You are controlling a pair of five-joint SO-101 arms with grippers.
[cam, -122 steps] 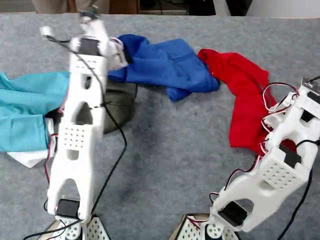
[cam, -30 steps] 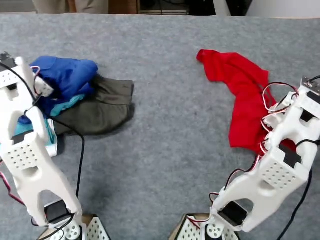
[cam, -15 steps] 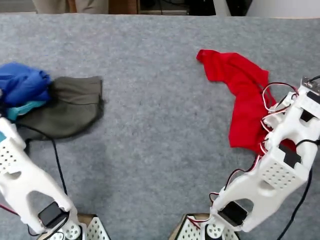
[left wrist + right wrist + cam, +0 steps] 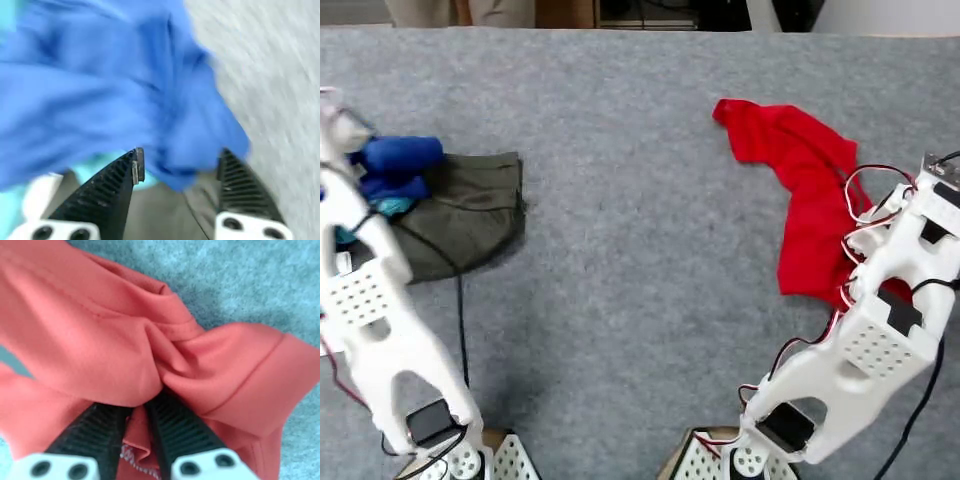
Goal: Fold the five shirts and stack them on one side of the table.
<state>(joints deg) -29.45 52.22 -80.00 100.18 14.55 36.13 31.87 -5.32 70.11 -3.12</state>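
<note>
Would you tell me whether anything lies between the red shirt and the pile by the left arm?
Nothing visible does: bare grey table separates the red shirt from the dark shirt at the pile's near edge.

Robotics lab, felt-covered table [image 4: 640, 260], two white arms [image 4: 865, 345]

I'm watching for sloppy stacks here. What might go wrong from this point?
The blue shirt lies bunched, not folded, on the dark shirt, with the left gripper open at it; left so, the stack would likely be lumpy and may topple. The right gripper is shut on a crumpled fold of the red shirt; pulling from there may drag it into a wad.
</note>
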